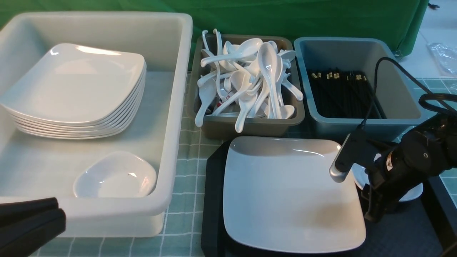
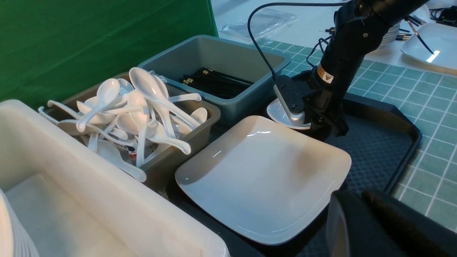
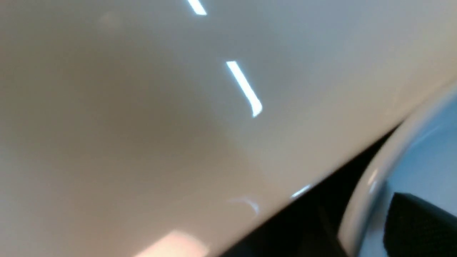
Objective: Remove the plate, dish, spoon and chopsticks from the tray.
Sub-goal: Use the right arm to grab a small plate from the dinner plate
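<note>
Left hand [image 1: 28,221]: nearest to me, high at the near left in front of the white tub [image 1: 175,107], fingers pressed together and empty, well apart from the tray.
Tray [image 1: 212,200]: black and textured, resting on the checked tabletop [image 1: 185,157] and carrying the plate and dish.
Plate [image 1: 289,192]: large glossy white square, lying flat on the tray's left part.
Dish [image 1: 414,194]: small, white and rounded, just right of the plate with a dark gap between them; no long axis to favour.
Right hand [image 1: 371,210]: down at the dish's rim on the plate side, clearly the farther arm; I could not tell whether it was spread or pinching.
Next move, as I judged: the dish would shift slightly but stay on the tray, short of the white tub, where another small dish [image 1: 114,175] lay.
</note>
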